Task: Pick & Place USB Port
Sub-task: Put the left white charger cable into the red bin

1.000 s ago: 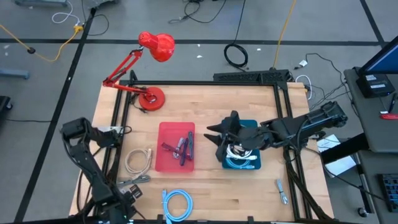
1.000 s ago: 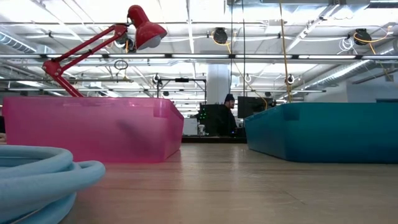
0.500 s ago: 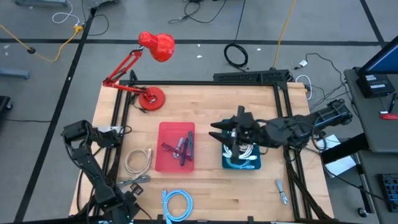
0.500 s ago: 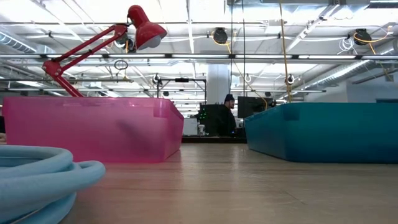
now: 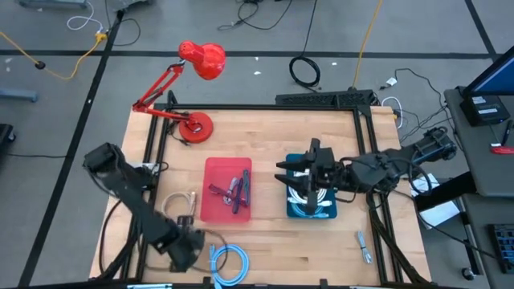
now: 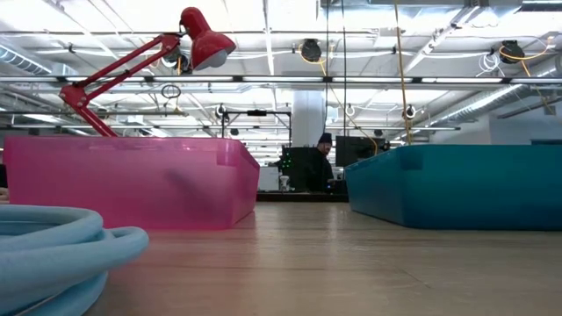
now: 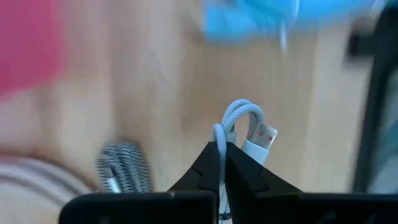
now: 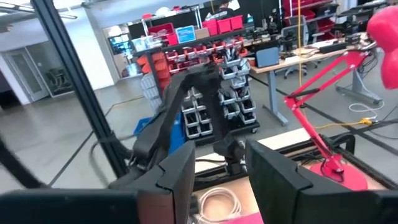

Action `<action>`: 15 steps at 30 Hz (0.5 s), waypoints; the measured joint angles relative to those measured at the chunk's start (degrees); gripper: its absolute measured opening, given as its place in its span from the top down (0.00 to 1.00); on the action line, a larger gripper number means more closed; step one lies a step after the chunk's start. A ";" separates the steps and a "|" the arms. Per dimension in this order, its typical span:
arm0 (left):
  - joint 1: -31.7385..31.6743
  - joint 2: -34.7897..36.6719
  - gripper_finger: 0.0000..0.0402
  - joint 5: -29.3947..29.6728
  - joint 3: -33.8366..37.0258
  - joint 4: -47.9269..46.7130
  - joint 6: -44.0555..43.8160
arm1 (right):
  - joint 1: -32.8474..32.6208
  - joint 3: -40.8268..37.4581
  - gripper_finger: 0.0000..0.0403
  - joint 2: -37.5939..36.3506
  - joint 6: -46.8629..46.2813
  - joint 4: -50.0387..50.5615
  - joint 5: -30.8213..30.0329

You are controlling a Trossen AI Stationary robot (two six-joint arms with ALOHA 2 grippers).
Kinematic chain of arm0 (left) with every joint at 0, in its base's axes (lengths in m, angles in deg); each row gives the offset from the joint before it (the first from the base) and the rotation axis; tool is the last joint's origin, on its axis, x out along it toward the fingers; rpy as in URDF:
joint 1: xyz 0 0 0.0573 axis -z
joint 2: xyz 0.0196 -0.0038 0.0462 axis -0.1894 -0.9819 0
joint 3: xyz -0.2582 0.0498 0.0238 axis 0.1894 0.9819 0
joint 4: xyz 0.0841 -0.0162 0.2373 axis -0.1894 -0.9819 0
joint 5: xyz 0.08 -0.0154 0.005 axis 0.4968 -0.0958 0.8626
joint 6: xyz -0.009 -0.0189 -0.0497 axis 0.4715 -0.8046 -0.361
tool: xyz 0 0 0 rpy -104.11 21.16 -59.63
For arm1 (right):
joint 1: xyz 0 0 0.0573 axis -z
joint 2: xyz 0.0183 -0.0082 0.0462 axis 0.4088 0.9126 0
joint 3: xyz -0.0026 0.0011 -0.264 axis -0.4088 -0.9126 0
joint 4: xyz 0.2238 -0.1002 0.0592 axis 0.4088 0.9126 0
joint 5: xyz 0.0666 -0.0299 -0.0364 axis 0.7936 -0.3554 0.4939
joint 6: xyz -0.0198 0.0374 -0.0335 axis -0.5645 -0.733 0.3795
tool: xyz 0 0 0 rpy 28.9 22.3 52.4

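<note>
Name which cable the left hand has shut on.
The left hand pinches the white cable with a white plug, unlike the striped braided cable lying beside it.

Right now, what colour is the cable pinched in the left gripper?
White cable, clearest in the left wrist view.

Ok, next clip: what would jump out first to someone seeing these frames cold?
Probably the red desk lamp arching over the table's far left corner. Next, the two bins mid-table: a pink bin with dark cables and a teal bin with the right gripper hanging open above it. At the near edge, the left gripper is shut on a white USB cable beside the coiled blue cable.
</note>
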 joint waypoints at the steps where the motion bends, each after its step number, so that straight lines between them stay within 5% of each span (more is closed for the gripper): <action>1: -1.16 1.80 0.99 0.80 0.00 0.71 -2.21 | -0.13 0.00 0.67 0.00 -0.44 0.30 0.00; 5: -4.69 10.95 0.99 6.75 -0.13 6.15 -8.01 | -0.16 0.00 0.67 0.00 -1.87 1.08 -0.03; 12: -12.85 23.99 0.99 29.73 -0.20 8.58 -16.91 | -0.53 -0.02 0.67 0.39 -2.75 1.64 -0.02; 15: -19.95 25.44 0.99 32.48 -0.20 5.99 -20.40 | -0.45 -0.04 0.67 1.07 -2.96 1.94 -0.02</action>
